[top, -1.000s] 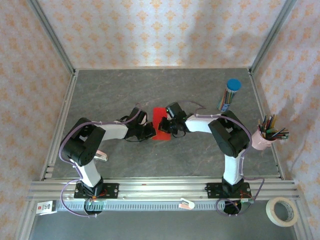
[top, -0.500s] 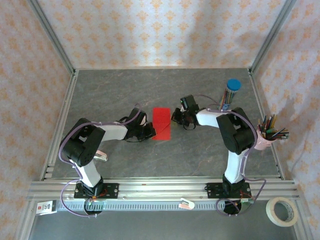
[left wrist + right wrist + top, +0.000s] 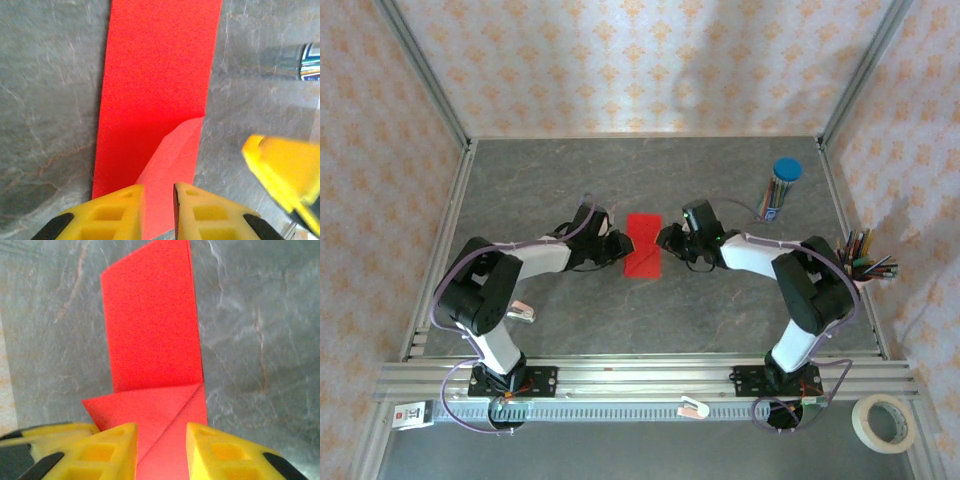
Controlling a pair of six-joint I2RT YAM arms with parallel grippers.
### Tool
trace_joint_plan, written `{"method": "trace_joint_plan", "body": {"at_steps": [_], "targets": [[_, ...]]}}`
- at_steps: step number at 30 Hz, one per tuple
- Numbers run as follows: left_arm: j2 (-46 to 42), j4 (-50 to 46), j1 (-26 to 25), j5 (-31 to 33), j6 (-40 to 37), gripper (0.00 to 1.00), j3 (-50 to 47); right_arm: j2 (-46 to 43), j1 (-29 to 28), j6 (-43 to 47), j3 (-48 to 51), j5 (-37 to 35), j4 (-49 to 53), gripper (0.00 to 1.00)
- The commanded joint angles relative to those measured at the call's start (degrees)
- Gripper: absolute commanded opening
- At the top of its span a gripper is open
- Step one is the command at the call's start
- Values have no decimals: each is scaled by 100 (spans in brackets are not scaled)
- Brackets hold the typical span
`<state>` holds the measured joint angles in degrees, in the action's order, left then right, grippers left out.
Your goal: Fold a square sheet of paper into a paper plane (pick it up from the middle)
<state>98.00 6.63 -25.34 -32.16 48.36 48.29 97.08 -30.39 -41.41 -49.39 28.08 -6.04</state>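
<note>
**Top external view.** A bright red sheet of paper [image 3: 642, 243], folded to a narrow rectangle, is laid flat near the middle of the grey marbled worktop [image 3: 540, 180]. The left gripper [image 3: 620, 250] is placed at its left long edge and the right gripper [image 3: 666, 240] at its right long edge, with both arms reached inward and held low. The state of the jaws cannot be told here. A blue-capped tube of coloured pencils [image 3: 781, 188] is stood toward the far right corner, well apart from the paper. A pink cup of pencils [image 3: 853, 270] is set at the right rim.

**Left wrist view.** The red sheet of paper [image 3: 155, 75] is seen as a long strip running away from the left gripper [image 3: 158, 210]. One near corner is turned over as a paler triangular flap [image 3: 175, 155]. The yellow jaws are parted by a narrow gap, through which the near end of the paper is seen. Contact with the paper cannot be told. A blurred yellow fingertip [image 3: 282, 170] of the right gripper is seen just beside the strip.

**Right wrist view.** The red sheet of paper [image 3: 150, 330] is shown extending away from the right gripper [image 3: 161, 450]. Its near end is crossed by a diagonal crease. The jaws are likewise parted narrowly above that end, and nothing is seen clamped. A yellow finger [image 3: 50, 431] of the left gripper is seen at the lower left.
</note>
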Motion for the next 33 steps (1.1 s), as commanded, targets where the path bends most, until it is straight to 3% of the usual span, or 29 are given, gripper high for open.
{"method": "trace_joint_plan", "body": {"at_steps": [1, 17, 33], "targets": [[224, 350, 43, -44, 99, 23, 118, -14, -56, -416, 93, 94, -414, 35], [625, 691, 135, 79, 622, 22, -153, 504, -107, -919, -35, 335, -617, 35], [668, 690, 131, 43, 826, 21, -319, 731, -146, -1388, -125, 161, -830, 27]]}}
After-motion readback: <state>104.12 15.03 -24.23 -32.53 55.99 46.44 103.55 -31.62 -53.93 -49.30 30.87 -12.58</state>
